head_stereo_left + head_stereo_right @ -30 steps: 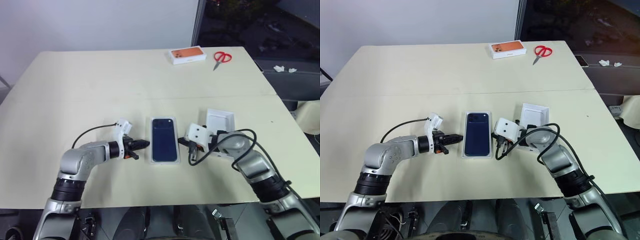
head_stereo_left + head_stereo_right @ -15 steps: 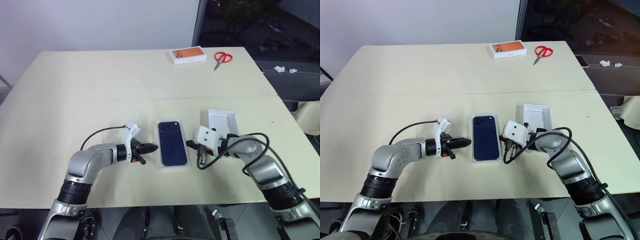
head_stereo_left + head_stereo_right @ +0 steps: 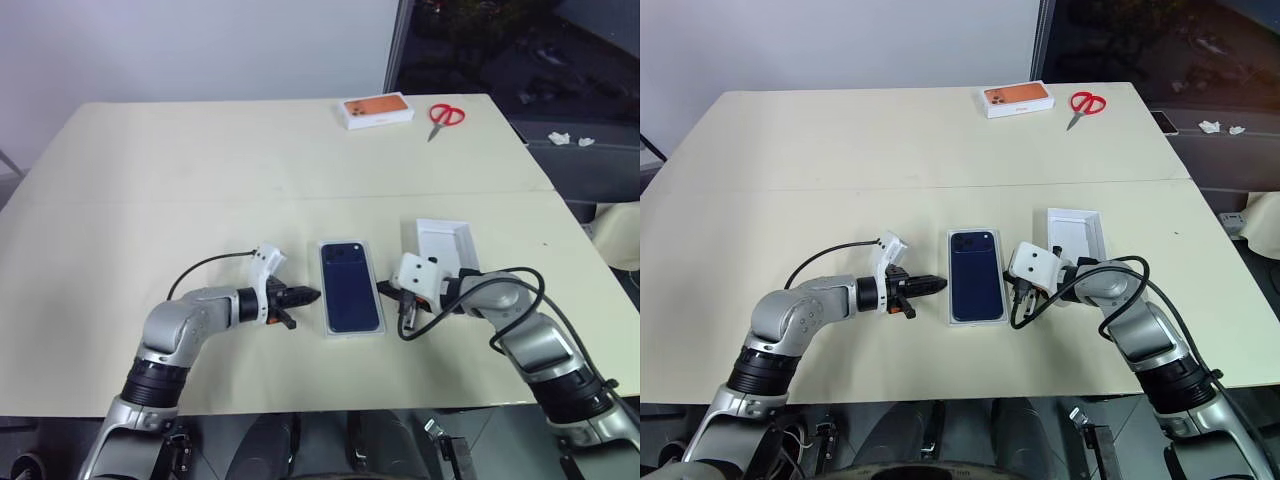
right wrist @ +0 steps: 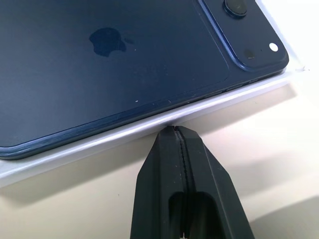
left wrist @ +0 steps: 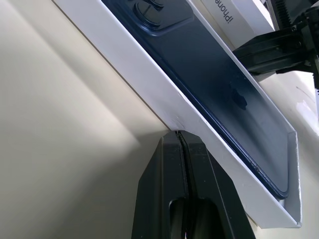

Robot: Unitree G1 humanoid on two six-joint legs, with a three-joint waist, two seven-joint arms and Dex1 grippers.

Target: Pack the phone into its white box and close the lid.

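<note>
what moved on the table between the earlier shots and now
The white box with the phone in it slid toward the robot's right. The left pincer and right pincer, both shut, shifted right with it, one at each long side. Nothing was gripped or released. The lid, the orange-topped box and the scissors stayed put.

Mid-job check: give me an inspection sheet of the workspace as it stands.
Surface: beige table, one seam across.
Job's things: phone lies back-up in the white box; lid off, inside-up, to its right.
Clutter: orange-topped box and red scissors at the far edge.
Grippers: left tool and right tool shut, tips at the box's long sides.
Cables: black cable loops at each wrist.
Surroundings: white wall, dark window.
</note>
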